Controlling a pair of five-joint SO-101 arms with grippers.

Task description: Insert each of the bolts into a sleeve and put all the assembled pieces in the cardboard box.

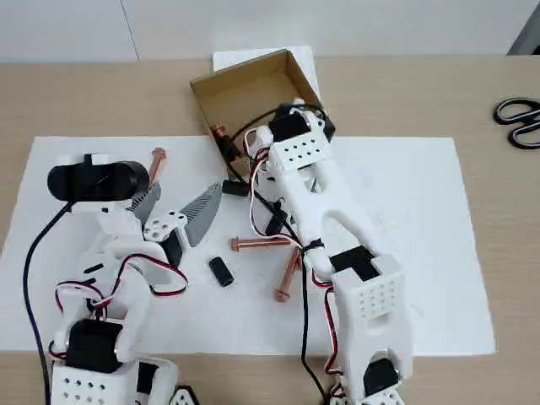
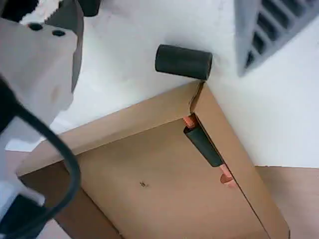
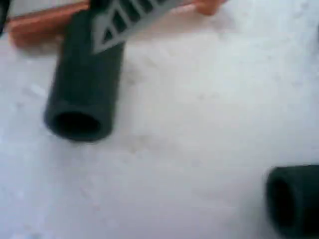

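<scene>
Bolt in sleeve, inside cardboard box

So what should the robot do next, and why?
Probably the left gripper should move its open jaws around the loose black sleeve lying on the paper just outside the box corner. One sleeved bolt already lies in the box, while bare bolts wait on the paper.

We found the brown cardboard box dull and matt, the flat white paper sheet matt and smooth, and the pale tabletop wood-grained. The copper-coloured metal bolts bore a faint sheen, the short black cylindrical sleeves looked matt and smooth, and the white robot arms were smooth plastic.
</scene>
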